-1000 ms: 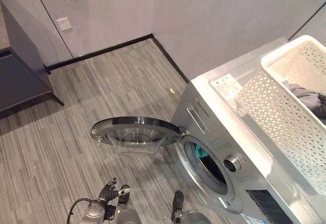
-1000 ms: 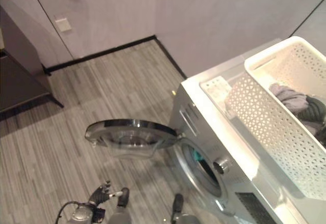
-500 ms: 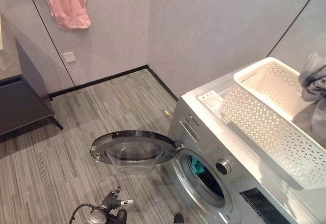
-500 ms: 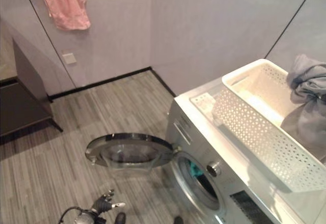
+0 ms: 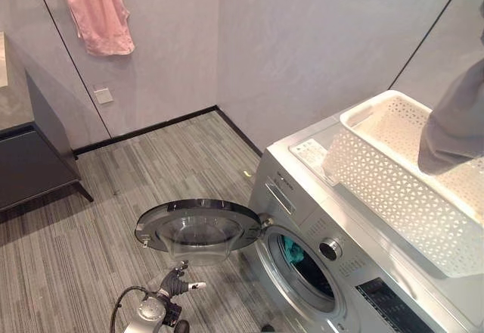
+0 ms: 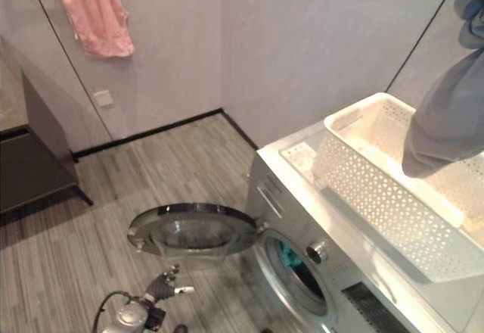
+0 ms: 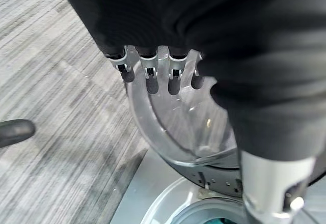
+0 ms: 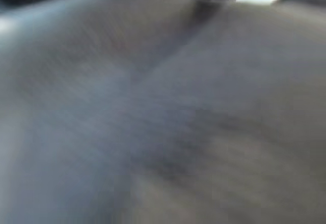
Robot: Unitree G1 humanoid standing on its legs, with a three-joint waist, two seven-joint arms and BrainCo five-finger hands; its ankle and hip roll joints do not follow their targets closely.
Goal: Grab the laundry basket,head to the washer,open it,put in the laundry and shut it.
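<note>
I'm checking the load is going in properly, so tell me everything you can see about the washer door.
The washer door is a round porthole with a dark, glossy rim and a clear bulging glass bowl. It is swung fully open, hinged at its right edge to the silver washer, hanging above the striped floor. The left hand sits just below it, fingers straight, not touching.

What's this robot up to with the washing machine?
It is loading laundry. The washer stands with its round door swung wide open, and something teal already lies in the drum. A white laundry basket sits on top of the machine, and a grey garment hangs in the air above it, lifted clear. The left hand hangs low by the open door, holding nothing.
</note>
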